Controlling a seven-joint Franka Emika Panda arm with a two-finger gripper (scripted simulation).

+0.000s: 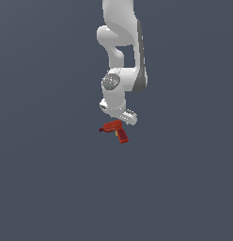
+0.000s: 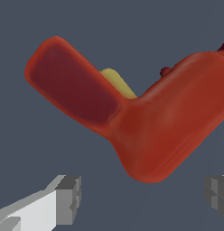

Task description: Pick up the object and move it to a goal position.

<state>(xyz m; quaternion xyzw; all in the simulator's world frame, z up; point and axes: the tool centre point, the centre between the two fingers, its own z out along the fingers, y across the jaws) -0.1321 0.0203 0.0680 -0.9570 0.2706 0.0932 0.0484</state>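
The object, a small red pistol-shaped drill (image 1: 113,128), lies on the dark grey floor, its dark nose toward the exterior view's left and a yellow mark (image 1: 120,135) on its handle. My gripper (image 1: 119,117) hangs just above it at the end of the white arm. In the wrist view the drill (image 2: 163,131) fills most of the picture, with the yellow mark (image 2: 118,83) showing behind the handle. The gripper (image 2: 143,198) is open. One grey fingertip (image 2: 68,198) and the other (image 2: 217,196) stand wide apart, and the drill's rounded body reaches just short of the gap between them.
The flat dark grey floor (image 1: 52,188) stretches around the drill on every side. The white arm (image 1: 120,42) rises from the gripper toward the top of the exterior view. No other object shows.
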